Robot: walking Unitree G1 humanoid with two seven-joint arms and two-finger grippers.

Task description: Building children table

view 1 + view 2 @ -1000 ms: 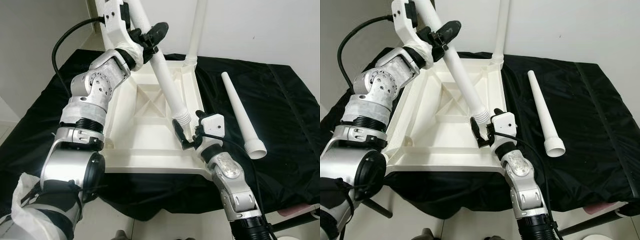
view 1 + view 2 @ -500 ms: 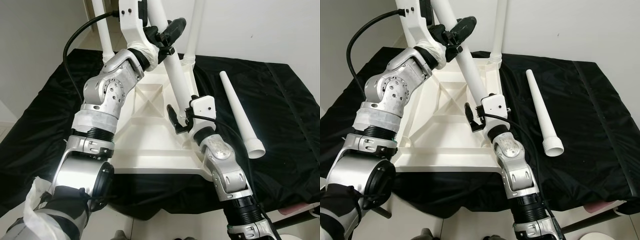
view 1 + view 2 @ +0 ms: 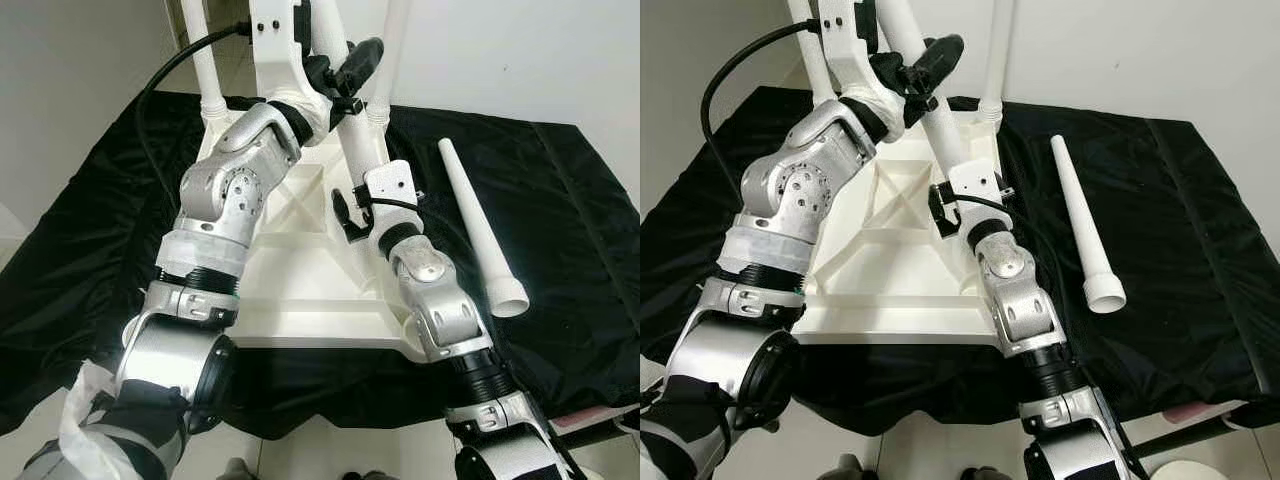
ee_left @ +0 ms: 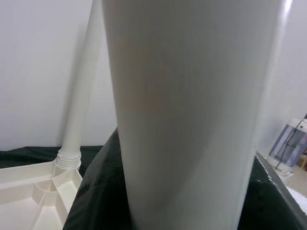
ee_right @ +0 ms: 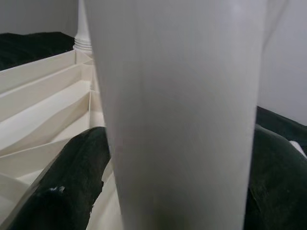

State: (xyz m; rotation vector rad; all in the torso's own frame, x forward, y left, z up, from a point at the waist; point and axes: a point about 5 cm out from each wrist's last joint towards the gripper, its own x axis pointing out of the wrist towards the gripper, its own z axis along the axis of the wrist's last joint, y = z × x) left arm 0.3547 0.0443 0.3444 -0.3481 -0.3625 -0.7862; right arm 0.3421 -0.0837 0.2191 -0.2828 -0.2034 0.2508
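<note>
Leg (image 3: 358, 160) angled over upturned top (image 3: 290, 270), gripped high by left gripper (image 3: 340, 75) jaws, right gripper (image 3: 352, 212) jaws open around it low down; light, stiff, slick plastic, best held mid-shaft; spare leg (image 3: 480, 230) lying right.

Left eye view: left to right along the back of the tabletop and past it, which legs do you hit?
Far-left standing leg → leg held by the left gripper → far-right standing leg → loose leg lying on the black cloth.
</note>
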